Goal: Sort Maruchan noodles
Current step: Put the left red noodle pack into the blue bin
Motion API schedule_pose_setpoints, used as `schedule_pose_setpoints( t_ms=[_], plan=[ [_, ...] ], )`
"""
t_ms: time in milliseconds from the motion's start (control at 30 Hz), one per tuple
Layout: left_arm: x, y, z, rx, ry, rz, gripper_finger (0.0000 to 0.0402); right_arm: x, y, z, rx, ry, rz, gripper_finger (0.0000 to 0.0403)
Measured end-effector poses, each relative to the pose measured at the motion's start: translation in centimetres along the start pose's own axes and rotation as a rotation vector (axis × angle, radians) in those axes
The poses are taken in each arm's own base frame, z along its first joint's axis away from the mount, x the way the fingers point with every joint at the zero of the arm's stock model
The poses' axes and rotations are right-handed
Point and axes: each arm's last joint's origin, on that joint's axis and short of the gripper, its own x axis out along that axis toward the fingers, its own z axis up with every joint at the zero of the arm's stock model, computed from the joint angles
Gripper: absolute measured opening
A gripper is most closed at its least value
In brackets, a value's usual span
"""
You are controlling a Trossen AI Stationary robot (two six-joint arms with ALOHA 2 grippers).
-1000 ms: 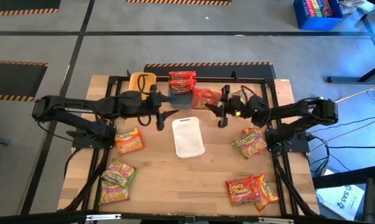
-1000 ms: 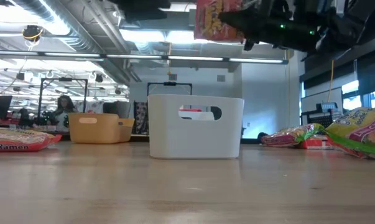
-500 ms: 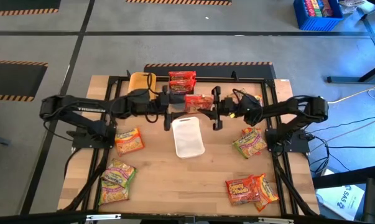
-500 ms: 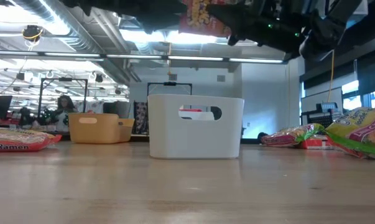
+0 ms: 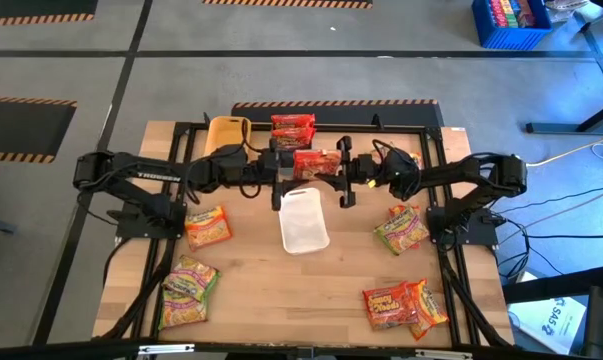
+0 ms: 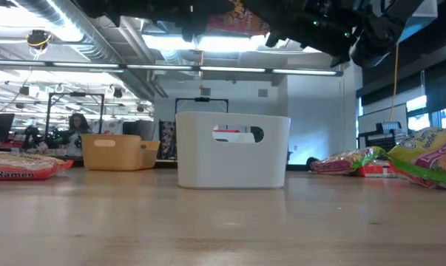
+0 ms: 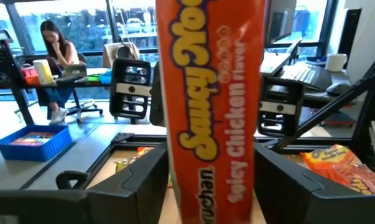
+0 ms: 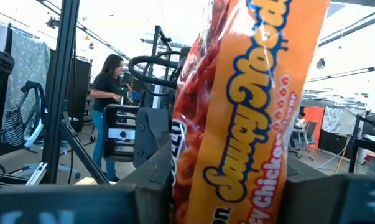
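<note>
A red Maruchan packet (image 5: 317, 163) hangs in the air above the far middle of the table, over the far end of the white tray (image 5: 303, 222). My right gripper (image 5: 342, 172) is shut on its right end. My left gripper (image 5: 284, 177) is open at its left end, one finger on either side of the packet (image 7: 211, 93); I cannot tell whether they touch it. The low view shows the packet (image 6: 241, 16) high above the white tray (image 6: 233, 150). Other packets lie flat on the table. My right gripper holds the red packet by its right end (image 8: 237, 155), pinched across its width between the two fingers, so the wrapper bows and crinkles. The fingers come level from the table's right, along the packet's length. The packet is lifted clear, reaching out toward my left gripper.
A yellow tray (image 5: 228, 130) and a red packet (image 5: 293, 125) sit at the far edge. Green-pink packets lie left (image 5: 188, 288), (image 5: 208, 226) and right (image 5: 402, 228); orange and red ones near right (image 5: 401, 305). A black frame (image 5: 436, 128) borders the table. People sit in the room behind.
My right gripper has carried the red packet toward the table's left, to above the white tray's far end, and the packet has tipped from hanging toward level. My left gripper has moved toward the table's right, so the packet's free end now lies between its fingers.
</note>
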Motion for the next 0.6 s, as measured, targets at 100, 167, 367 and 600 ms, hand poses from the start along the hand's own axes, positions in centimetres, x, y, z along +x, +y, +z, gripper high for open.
schedule_pose_setpoints(
  t_ms=[100,167,367,600],
  plan=[
    [0.06,0.31,-0.07,0.000,0.000,0.010,0.0175,0.08,-0.03,-0.11,0.005,0.016,-0.001,0.0123],
    [0.06,0.42,-0.07,0.001,-0.001,0.014,0.0152,0.08,-0.03,-0.09,0.005,0.014,0.000,0.0121],
    [0.06,0.36,-0.07,0.019,-0.002,-0.011,0.0100,0.08,-0.06,-0.08,0.029,0.013,-0.011,0.0152],
    [-0.01,0.36,-0.08,0.029,0.007,-0.009,0.0091,0.05,-0.11,-0.13,0.054,0.028,-0.027,0.0229]
  ],
)
